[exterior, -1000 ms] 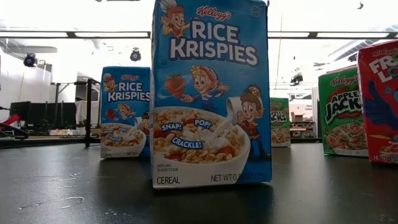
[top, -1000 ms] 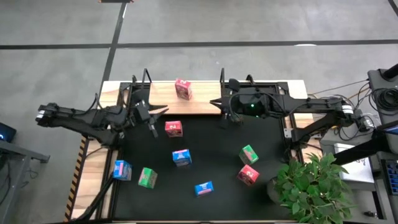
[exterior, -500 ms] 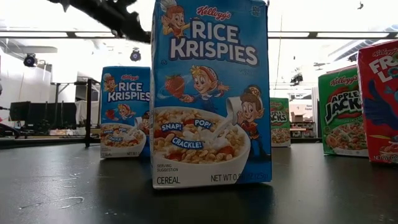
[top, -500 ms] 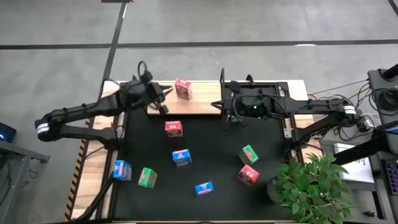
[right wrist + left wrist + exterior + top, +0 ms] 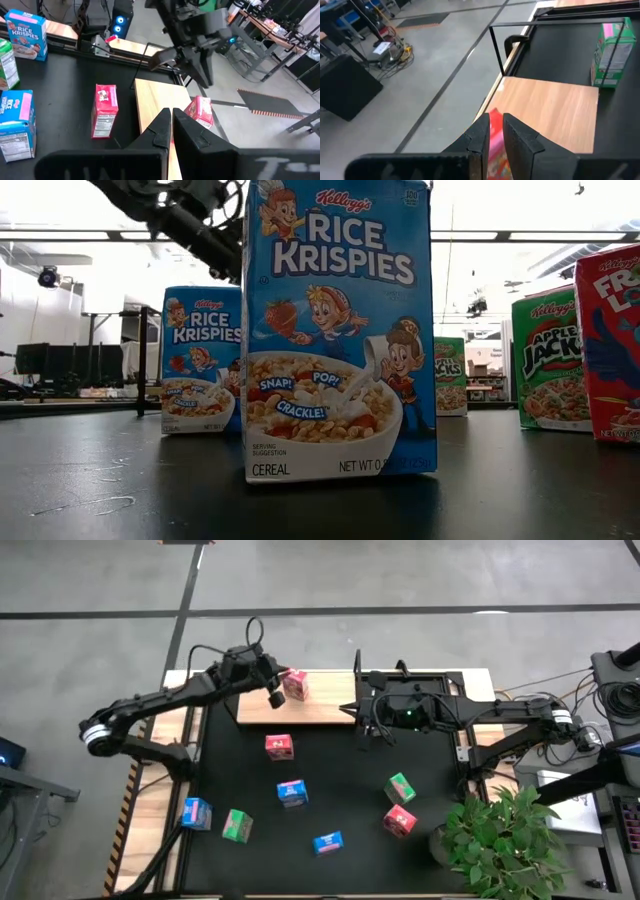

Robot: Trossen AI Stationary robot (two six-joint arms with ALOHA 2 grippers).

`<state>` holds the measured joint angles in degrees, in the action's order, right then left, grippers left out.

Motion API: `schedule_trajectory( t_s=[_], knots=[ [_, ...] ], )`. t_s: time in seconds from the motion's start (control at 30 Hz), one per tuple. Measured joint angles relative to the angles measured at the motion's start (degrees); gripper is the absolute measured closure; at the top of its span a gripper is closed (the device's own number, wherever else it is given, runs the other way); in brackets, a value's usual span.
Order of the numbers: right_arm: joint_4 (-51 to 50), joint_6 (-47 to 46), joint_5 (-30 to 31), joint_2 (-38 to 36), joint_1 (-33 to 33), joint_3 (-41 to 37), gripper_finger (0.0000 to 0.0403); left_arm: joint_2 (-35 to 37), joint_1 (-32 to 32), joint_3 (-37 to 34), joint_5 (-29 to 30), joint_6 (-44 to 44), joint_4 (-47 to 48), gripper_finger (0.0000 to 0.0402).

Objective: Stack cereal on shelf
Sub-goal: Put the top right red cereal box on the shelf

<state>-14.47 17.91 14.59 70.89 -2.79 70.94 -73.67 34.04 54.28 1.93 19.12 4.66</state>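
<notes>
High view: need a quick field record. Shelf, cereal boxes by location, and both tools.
shelf: light wooden board along one edge of the black mat
on shelf: one pink-red box
on mat, blue boxes: three
on mat, green boxes: two
on mat, pink-red boxes: two
left tool: over the shelf, right beside the pink-red box there
right tool: shut, empty, at the shelf's other end

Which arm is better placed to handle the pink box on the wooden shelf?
Left. Its end effector is right beside the pink box on the shelf; the right end effector waits at the shelf's other end.
</notes>
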Motion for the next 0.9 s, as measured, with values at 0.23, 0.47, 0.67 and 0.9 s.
schedule_trajectory(
  t_s=[0.23,0.47,0.67,0.9],
  knots=[
    [-0.42,1.05,0.13,0.00,0.02,-0.87,0.0394,-7.02,-0.02,7.64,-1.49,-0.16,3.88,0.0365],
    [-0.32,2.50,0.43,0.00,0.02,-1.05,0.0394,-12.93,-0.02,9.59,-1.38,-0.80,4.10,0.0365],
    [-0.23,3.07,0.43,0.00,0.00,-1.04,0.0394,-16.23,0.02,11.61,-0.99,-1.31,4.46,0.0365],
    [-0.23,2.72,0.45,0.00,0.00,-1.05,0.0394,-16.41,0.10,11.69,1.99,-1.74,6.77,0.0365]
  ],
)
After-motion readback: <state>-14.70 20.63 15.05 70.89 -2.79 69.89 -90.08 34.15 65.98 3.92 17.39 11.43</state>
